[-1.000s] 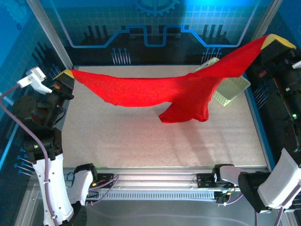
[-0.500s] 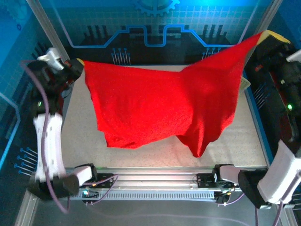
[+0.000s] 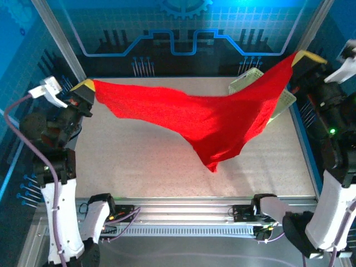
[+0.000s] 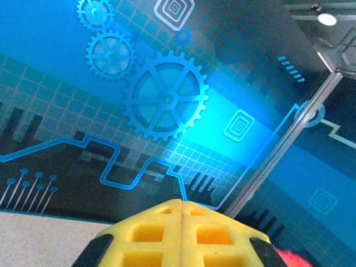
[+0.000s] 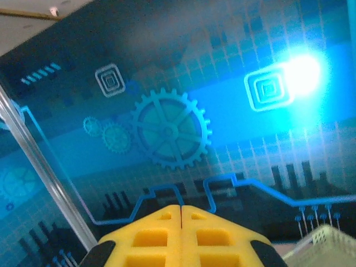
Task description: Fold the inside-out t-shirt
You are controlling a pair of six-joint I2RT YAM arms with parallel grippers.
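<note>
Left gripper [image 3: 86, 87], at ten o'clock of the table [image 3: 139, 167], is clenched on one end of the inside-out t-shirt [image 3: 211, 119]; right gripper [image 3: 303, 58], at two o'clock, clamps the other. The shirt hangs stretched between them, drooping mid-table and crossing the basket [image 3: 282, 101] at one o'clock
</note>
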